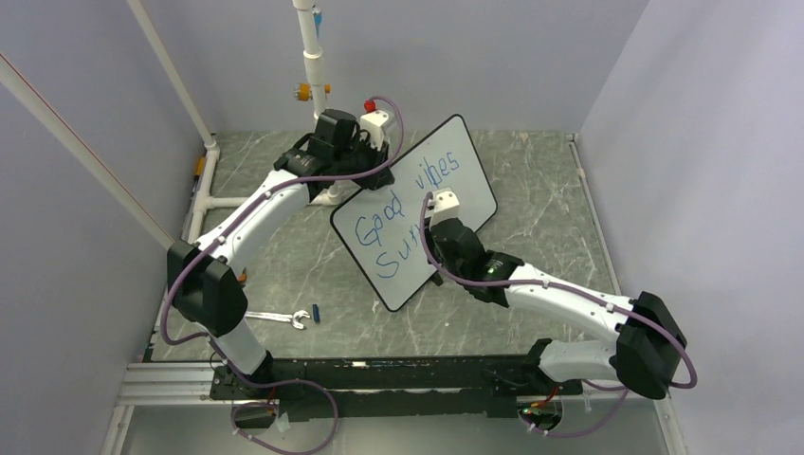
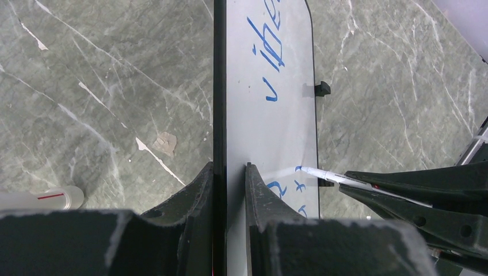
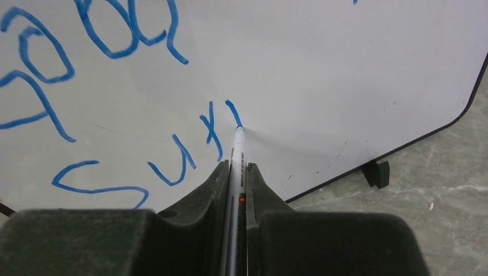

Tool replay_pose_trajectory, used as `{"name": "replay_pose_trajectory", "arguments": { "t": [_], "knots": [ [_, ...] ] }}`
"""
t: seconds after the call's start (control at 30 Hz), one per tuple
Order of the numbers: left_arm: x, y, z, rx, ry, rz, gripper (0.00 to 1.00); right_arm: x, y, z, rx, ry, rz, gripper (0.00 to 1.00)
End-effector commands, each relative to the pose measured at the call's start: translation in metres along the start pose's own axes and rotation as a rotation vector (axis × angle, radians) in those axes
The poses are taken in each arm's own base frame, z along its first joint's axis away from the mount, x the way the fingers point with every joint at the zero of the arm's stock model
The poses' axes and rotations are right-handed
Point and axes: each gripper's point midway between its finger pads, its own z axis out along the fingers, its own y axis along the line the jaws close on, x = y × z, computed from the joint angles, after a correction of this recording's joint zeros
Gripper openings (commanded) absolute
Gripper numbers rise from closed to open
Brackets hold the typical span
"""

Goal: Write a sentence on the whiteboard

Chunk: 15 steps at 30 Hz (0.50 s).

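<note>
Left claw point(image 2: 229, 169) pinches the whiteboard point(image 1: 466, 194) at its far-left edge. Right claw point(image 3: 235, 167) pinches a marker point(image 3: 238, 144), tip touching the sentence point(image 1: 389, 226).

The right arm point(image 1: 531, 284) covers the end of the sentence's point(image 1: 379, 227) second line. The right hand point(image 3: 236, 167) hides most of the marker point(image 3: 238, 144). The blue thing point(image 1: 316, 312) at the table's point(image 1: 540, 190) 8 o'clock is too small to name.

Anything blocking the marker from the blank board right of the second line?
Nothing visible. The right tool holds the marker with its tip on the whiteboard at the end of the second line; the surface beyond is bare to the frame. The left tool clamps the board's edge, off that path.
</note>
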Motion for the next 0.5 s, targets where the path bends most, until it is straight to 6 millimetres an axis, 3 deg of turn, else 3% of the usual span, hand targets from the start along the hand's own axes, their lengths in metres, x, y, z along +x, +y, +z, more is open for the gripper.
{"name": "replay_pose_trajectory", "arguments": {
  "t": [0.0, 0.47],
  "knots": [
    [-0.028, -0.001, -0.013, -0.021, -0.095, 0.077, 0.0, -0.037, 0.01, 0.001, -0.023, -0.07, 0.019, 0.0],
    [-0.028, -0.003, -0.014, -0.007, -0.097, 0.078, 0.0, -0.055, 0.002, 0.006, 0.039, -0.081, -0.02, 0.0]
  ]
}}
